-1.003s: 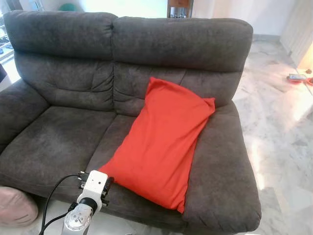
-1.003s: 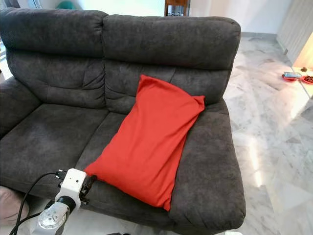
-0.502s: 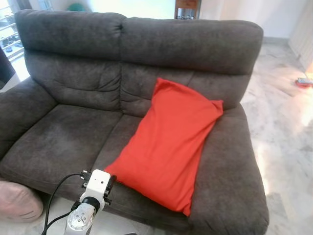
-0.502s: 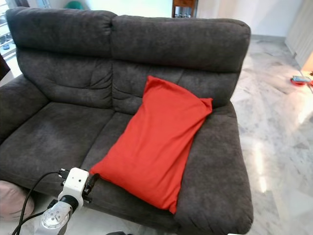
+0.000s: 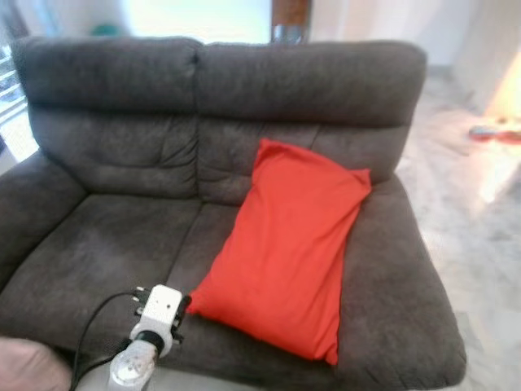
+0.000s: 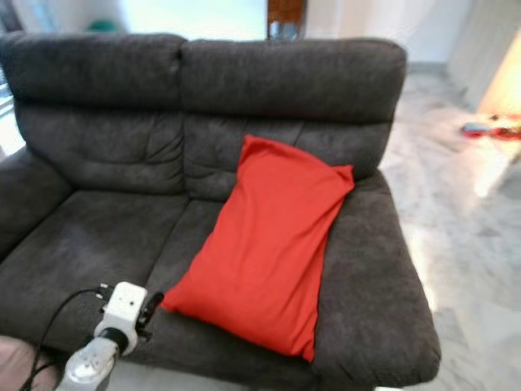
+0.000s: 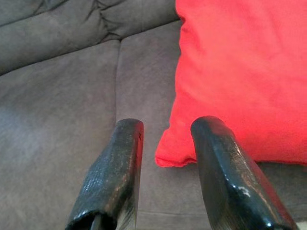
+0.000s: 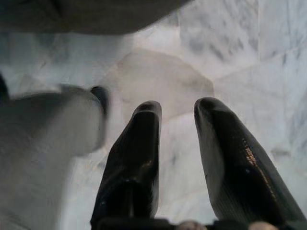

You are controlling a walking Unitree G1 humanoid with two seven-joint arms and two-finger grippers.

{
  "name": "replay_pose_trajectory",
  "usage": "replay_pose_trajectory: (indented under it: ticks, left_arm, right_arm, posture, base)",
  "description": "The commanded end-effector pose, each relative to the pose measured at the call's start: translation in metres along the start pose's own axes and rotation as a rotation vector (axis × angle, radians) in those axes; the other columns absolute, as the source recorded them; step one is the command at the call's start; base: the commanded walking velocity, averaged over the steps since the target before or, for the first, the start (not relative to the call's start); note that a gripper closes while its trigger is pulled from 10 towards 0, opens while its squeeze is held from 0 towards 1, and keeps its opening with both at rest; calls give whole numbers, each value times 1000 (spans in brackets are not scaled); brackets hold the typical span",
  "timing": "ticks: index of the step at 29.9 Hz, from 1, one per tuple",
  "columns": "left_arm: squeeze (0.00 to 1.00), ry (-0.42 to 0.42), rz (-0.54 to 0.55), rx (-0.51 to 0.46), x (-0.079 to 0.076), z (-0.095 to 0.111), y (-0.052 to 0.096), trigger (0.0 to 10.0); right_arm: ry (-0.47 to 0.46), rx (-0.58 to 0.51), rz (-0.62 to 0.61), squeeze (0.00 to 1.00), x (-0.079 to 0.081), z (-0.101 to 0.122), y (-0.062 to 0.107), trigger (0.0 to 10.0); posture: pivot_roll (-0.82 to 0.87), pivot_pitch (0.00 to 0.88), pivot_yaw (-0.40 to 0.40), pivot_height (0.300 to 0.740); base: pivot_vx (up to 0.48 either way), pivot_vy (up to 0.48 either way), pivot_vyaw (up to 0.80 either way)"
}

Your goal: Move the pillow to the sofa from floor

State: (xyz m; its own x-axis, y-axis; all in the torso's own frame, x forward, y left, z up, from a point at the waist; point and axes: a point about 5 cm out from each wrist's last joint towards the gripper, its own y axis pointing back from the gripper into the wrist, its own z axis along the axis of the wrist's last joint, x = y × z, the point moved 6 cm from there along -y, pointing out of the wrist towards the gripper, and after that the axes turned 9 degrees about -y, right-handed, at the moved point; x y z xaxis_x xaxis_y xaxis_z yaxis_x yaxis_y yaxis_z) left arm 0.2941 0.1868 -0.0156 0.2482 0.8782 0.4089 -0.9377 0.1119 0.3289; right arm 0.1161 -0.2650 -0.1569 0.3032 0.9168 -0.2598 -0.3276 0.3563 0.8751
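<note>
The red pillow (image 5: 285,248) lies on the right seat of the sofa (image 5: 114,236), its top edge leaning against the backrest and its lower end reaching almost to the front edge of the cushion. It is a long, soft rectangle in smooth plain cloth, slightly puffed, with blunt corners. The sofa is a two-seater in dark grey, nappy fabric like suede, with thick rounded headrests, stitched creases across the back cushions and padded arms.

The left gripper (image 7: 165,165) hangs just in front of the seat, close to the pillow's lower left corner without touching it. Its two glossy black fingers (image 7: 117,172) stand apart, empty, with the red corner showing in the gap beyond them. A white block sits on the silver wrist (image 5: 159,309), and a black cable (image 5: 98,322) loops away from it.

The right gripper (image 8: 177,143) points down at the floor (image 8: 220,52), polished pale marble with grey veins; its shiny fingers are parted and hold nothing. A pinkish rounded cushion (image 5: 28,366) rests at the sofa's lower left.
</note>
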Motion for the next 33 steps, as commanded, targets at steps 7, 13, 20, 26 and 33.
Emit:
replay_pose_trajectory:
  ticks: [7,13,20,26,33]
  left_arm:
    - [0,3,-5,2,-2,-1,0,10000]
    - [0,3,-5,2,-2,-1,0,10000]
    - [0,3,-5,2,-2,-1,0,10000]
    - [0,3,-16,144,0,-52,5,10000]
    - [0,2,-25,170,-9,-54,2,10000]
  right_arm:
    - [-1,-7,-9,0,-5,3,-1,10000]
    - [-1,-7,-9,0,-5,3,-1,10000]
    - [-1,-7,-9,0,-5,3,-1,10000]
    - [54,-27,21,0,4,10,-1,10000]
    - [40,-25,21,0,5,9,-1,10000]
  posture:
    - [127,53,17,740]
    - [127,53,17,740]
    - [127,53,17,740]
    - [137,70,17,740]
    - [139,70,17,740]
  base:
    - [0,334,0]
    - [0,334,0]
    - [0,334,0]
    - [0,287,470]
    - [0,98,770]
